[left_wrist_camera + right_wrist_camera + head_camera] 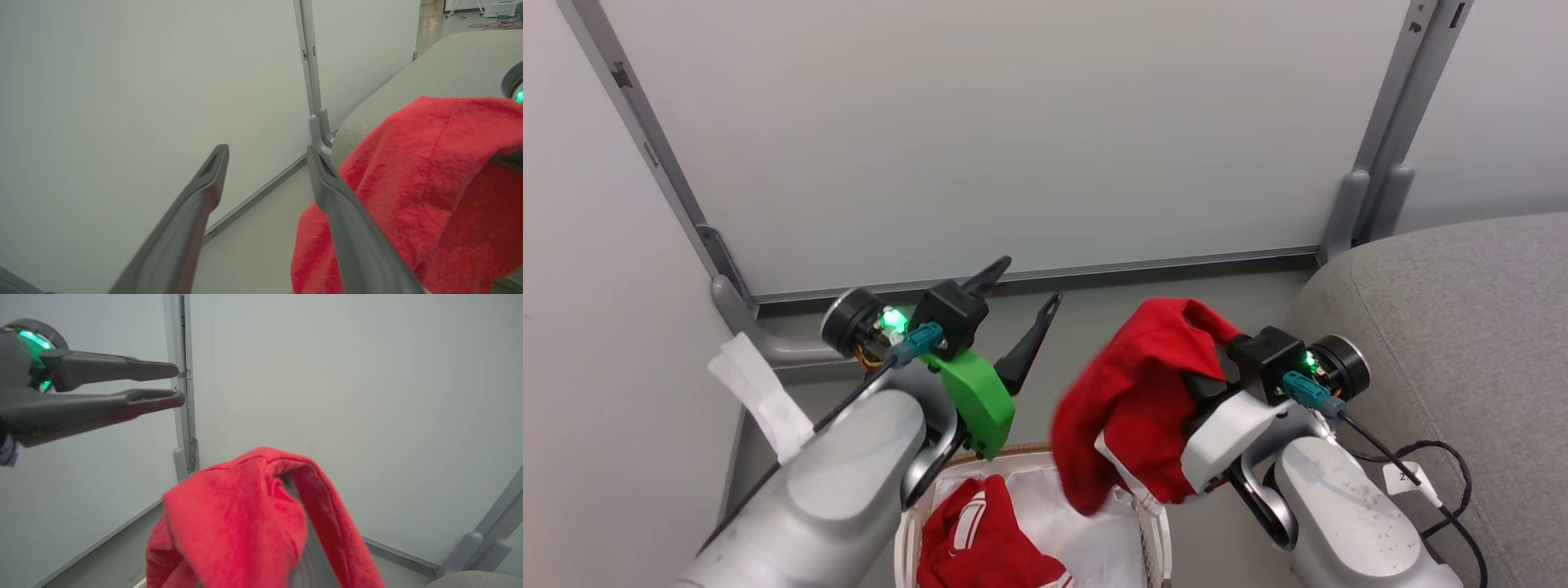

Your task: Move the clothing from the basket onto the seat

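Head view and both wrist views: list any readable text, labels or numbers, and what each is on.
"2": on the white tag clipped to the black cable at lower right; it is blurred and the rest is unreadable.
White tape flag, left side of the head view: no text visible.
No legible print on the red clothing.
Wrist views: no text.

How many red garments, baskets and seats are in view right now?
Red garments: 2 (lifted garment, second garment lying in the basket)
Basket: 1
Seat: 1
Total: 4
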`<state>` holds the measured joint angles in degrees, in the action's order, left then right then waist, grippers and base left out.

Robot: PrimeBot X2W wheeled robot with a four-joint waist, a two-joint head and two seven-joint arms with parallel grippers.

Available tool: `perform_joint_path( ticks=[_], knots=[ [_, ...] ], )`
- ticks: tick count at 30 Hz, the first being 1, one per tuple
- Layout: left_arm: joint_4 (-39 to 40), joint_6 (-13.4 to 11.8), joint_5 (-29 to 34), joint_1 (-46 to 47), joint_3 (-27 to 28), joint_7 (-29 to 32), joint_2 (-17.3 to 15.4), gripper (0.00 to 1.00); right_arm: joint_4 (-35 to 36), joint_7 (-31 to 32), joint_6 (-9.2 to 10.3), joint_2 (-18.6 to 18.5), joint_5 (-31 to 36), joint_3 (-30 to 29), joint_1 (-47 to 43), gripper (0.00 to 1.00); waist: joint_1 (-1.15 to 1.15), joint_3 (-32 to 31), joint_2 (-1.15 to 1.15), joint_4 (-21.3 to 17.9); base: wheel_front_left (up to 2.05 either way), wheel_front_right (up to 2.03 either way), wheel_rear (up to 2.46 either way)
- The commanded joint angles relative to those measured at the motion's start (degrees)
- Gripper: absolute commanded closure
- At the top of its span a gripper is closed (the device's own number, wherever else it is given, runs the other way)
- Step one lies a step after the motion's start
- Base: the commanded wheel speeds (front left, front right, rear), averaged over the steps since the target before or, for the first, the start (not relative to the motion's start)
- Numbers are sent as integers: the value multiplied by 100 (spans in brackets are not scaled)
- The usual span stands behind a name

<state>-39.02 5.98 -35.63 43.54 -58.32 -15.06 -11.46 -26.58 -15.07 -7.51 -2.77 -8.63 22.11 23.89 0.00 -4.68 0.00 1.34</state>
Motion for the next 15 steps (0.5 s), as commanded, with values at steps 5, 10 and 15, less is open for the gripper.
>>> perform_joint_path(
  ticks=[5,10,15],
  knots=[
    [339,45,142,-901,432,-9,58,0,97,-16,4,-20,165,-354,-220,100,0,51,0,-4,0,0,0],
    [748,74,377,-1612,949,-10,185,0,171,-15,4,-20,270,-676,-423,100,0,70,0,6,0,0,0],
    [1052,92,679,-2208,1399,-11,373,0,231,-16,4,-19,333,-893,-580,100,0,78,0,12,0,0,0]
  ],
)
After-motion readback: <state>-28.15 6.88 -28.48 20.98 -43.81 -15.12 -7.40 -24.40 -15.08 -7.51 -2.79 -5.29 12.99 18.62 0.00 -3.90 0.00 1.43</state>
